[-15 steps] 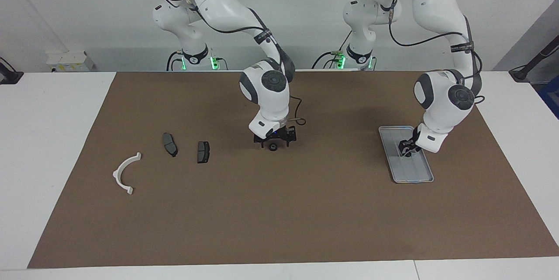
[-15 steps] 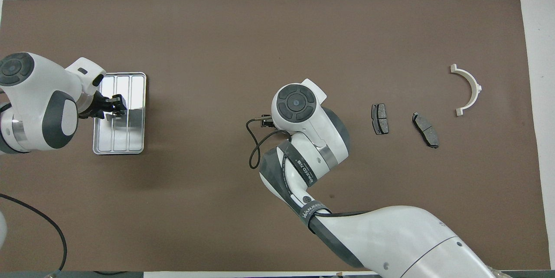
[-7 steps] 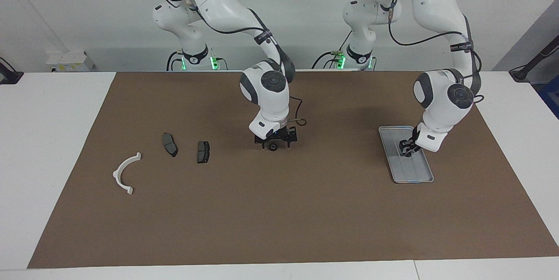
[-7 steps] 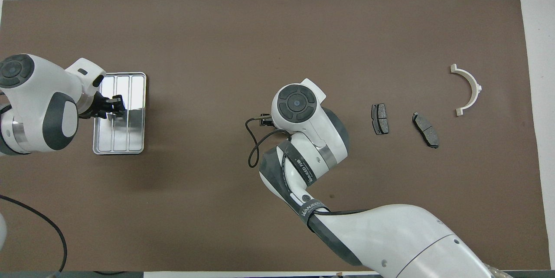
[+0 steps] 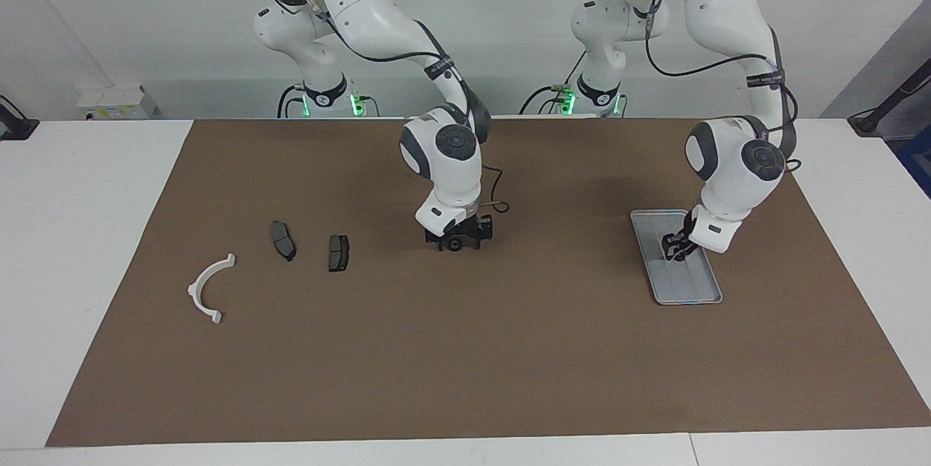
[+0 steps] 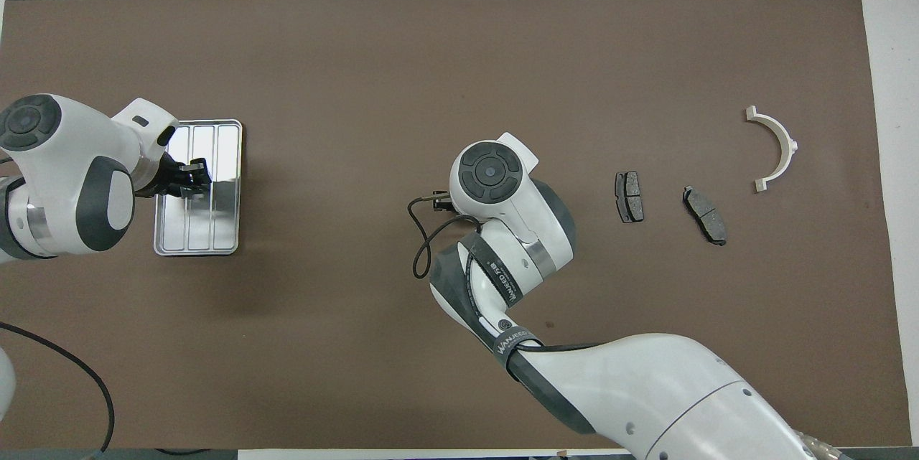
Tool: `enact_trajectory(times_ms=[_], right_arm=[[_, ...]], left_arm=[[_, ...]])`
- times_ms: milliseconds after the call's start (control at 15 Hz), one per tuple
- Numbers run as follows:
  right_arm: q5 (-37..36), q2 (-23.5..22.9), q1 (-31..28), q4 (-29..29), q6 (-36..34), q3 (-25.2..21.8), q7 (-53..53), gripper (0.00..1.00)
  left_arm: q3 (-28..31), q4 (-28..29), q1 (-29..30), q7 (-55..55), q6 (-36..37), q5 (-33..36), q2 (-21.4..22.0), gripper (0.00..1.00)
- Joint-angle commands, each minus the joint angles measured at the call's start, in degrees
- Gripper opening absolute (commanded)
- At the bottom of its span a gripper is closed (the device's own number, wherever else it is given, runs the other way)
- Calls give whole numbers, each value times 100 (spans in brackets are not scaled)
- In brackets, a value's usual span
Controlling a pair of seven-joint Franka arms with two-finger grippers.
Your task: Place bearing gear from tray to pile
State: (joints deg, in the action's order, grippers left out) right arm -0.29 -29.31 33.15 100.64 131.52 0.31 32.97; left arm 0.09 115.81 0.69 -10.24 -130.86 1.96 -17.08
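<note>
Black part [image 5: 454, 245] under right arm's jaws

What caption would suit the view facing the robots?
Right gripper down at a small dark gear; left gripper over the tray.

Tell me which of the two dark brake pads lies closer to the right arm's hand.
The brake pad lying straight, toward the table's middle, is closer to the right hand. The tilted brake pad sits closer to the white bracket.
</note>
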Motion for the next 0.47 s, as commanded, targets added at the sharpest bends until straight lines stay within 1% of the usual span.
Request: enact_trajectory(times_ms=[0,67,134,200,267,334,401], right_arm=[[152,4,-72,79,85,40,-221,28],[152,13,-63,44,50,40,-221,8],[143,13,-63,17,15,40,-221,0],[143,21,-63,-18,-38,40,-221,0],[143,48,-72,-53,-108,40,-230,0],[143,74,-107,-158,-239,40,-230,0],[134,109,-151,-333,-510,40,-247,0]], left_arm=[[-18,213,19,-49,-202,-55,170,51],[-18,213,28,-22,-220,-55,170,50],[-18,222,37,-13,-220,-55,170,49],[-18,222,28,-5,-220,-55,170,48],[-18,222,28,4,-220,-55,170,45],[-18,240,45,39,-220,-55,170,40],[-18,240,54,126,-229,-55,170,37]])
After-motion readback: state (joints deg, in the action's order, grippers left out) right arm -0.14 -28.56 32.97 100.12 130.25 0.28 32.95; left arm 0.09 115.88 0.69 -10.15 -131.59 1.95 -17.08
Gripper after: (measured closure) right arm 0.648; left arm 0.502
